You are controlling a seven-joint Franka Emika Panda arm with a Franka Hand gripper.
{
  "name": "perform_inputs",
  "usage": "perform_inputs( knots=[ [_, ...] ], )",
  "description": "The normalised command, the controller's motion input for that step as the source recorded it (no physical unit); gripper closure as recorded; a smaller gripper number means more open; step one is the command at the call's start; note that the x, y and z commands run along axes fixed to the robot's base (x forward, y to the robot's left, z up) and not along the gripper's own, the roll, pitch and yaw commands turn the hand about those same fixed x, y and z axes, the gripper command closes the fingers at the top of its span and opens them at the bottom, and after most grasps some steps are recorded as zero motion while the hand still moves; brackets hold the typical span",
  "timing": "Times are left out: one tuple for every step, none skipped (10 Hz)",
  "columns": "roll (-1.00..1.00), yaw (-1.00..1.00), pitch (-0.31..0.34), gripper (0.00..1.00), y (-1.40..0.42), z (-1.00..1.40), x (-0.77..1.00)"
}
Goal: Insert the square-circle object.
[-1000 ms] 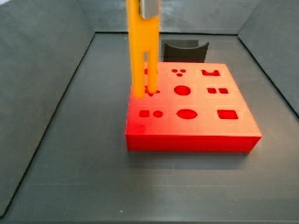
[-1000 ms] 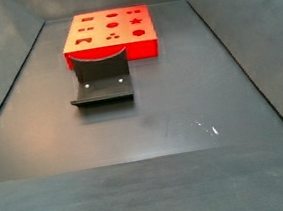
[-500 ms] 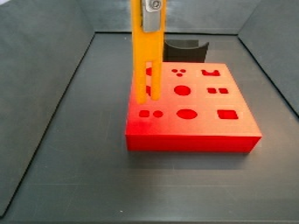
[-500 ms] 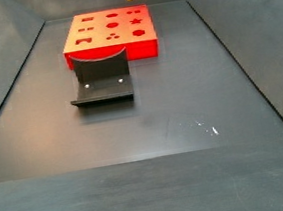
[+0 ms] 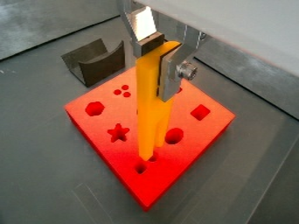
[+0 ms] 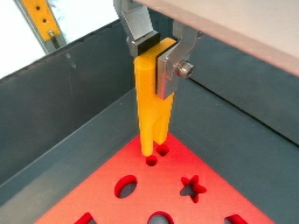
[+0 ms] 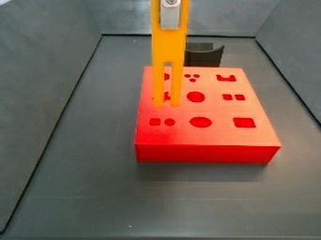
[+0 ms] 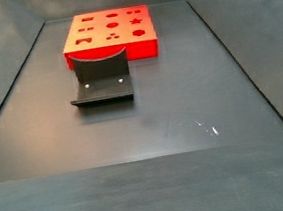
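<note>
The gripper [image 5: 158,59] is above the red block [image 5: 158,171] and it clamps the upper end of the square-circle object [image 5: 151,105] between its silver fingers [image 6: 170,63]. The yellow bar hangs straight down below the gripper, so its long axis is vertical. In a wrist view the two prongs [image 6: 149,149] point down, very near a small pair of holes [image 6: 153,155] at one corner of the block; whether they touch the surface, I cannot tell. In a side view the bar [image 7: 168,66] stands over the left part of the block. The dark fixture [image 8: 102,85] stands apart on the floor.
</note>
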Motion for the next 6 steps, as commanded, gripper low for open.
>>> perform_inputs(
  knots=[
    [0.02, -0.13, 0.000, 1.00, -0.01, -0.26, 0.57],
    [0.06, -0.12, 0.000, 1.00, 0.00, -0.28, 0.59],
    [0.18, -0.12, 0.044, 1.00, -0.05, -0.30, 0.37],
    [0.17, -0.23, 0.056, 1.00, -0.07, -0.38, 0.07],
    [0.08, -0.21, 0.017, 1.00, 0.00, -0.36, 0.00],
    [0.04, -0.19, 0.000, 1.00, 0.00, -0.39, 0.00]
  ],
)
